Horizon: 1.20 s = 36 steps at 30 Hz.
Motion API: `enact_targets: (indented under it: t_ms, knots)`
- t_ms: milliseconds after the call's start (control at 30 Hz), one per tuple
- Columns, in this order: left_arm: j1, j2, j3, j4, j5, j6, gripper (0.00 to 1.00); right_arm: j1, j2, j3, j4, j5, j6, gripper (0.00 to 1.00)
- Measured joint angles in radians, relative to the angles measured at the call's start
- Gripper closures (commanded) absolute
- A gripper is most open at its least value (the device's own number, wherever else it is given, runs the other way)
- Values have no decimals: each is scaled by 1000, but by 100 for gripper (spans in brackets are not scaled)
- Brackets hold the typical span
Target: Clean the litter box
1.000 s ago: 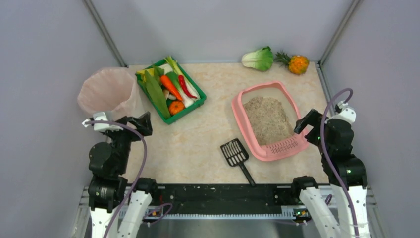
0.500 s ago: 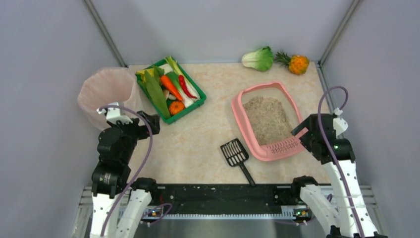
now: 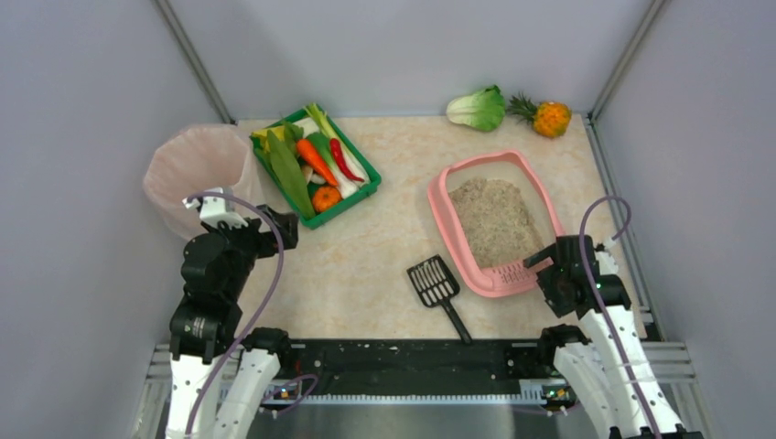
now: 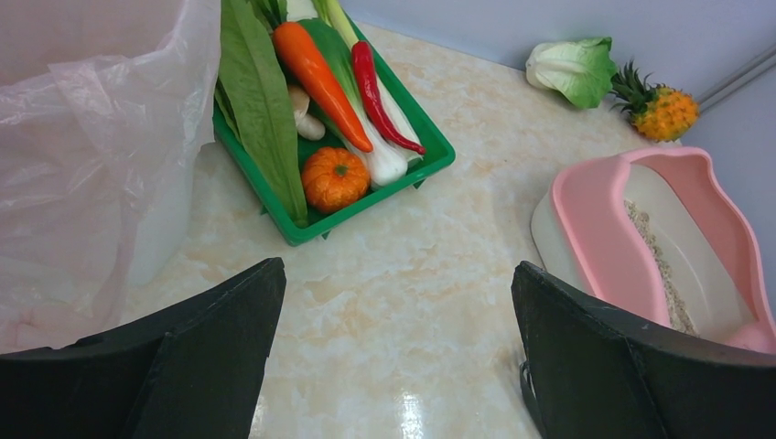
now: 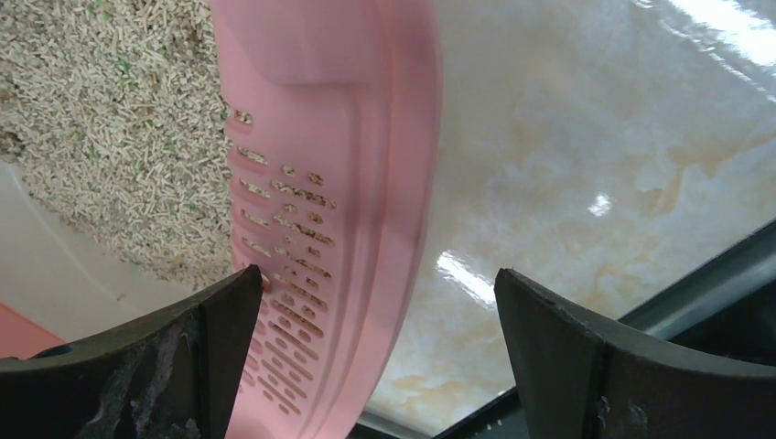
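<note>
We see a scoop (image 3: 436, 282) lower centre beside the litter box (image 3: 438, 203). The left pincer (image 3: 279, 229) and right pincer (image 3: 542, 259) gape wide; the right has dropped over the box's lip.

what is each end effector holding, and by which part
Nothing: both are open, the right end effector at the litter box, the left end effector empty.

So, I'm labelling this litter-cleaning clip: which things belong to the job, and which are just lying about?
Job: litter box, black scoop, probably the pink-lined bin.
Lying about: green vegetable tray, cabbage, pineapple.
</note>
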Motion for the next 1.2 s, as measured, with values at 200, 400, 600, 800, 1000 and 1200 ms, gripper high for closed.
enact_targets:
  t_ms: [200,400,600,800,1000,1200]
  knots:
    - [-1,10,0,0,8,0,1,-2,2,-89,184,-83,62,1]
    - [-1,33,0,0,26,0,1,5,76,-127,315,-141,111,1]
    - [-1,74,0,1,60,-2,1,50,245,-113,449,-141,127,1]
    - [-1,116,0,1,87,-10,1,75,406,-50,564,-137,124,1]
    - [-1,145,-1,9,122,-31,1,77,514,42,634,-134,73,1]
    - [-1,196,-8,24,189,-48,1,80,442,99,603,-135,-37,1]
